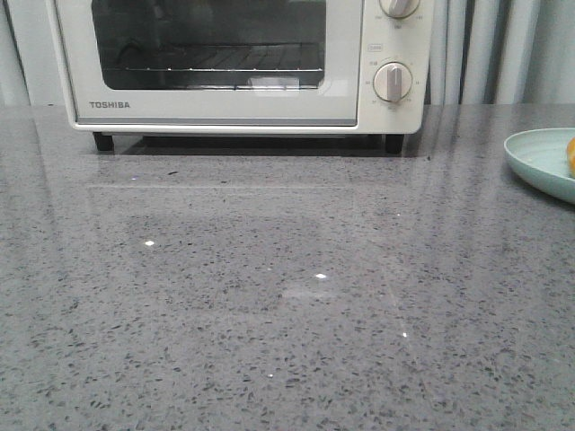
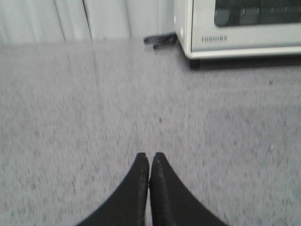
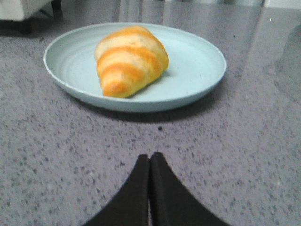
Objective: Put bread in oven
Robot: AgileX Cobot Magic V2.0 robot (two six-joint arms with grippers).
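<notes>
The cream-white Toshiba oven stands at the back of the grey table with its glass door shut; its corner also shows in the left wrist view. The golden-orange bread lies on a pale green plate; in the front view only a sliver of the bread shows on the plate at the right edge. My right gripper is shut and empty, just above the table, short of the plate. My left gripper is shut and empty over bare table, away from the oven. Neither gripper shows in the front view.
The oven has two round knobs on its right side and black feet. A dark cable or plug lies beside the oven's left side. A pale curtain hangs behind the table.
</notes>
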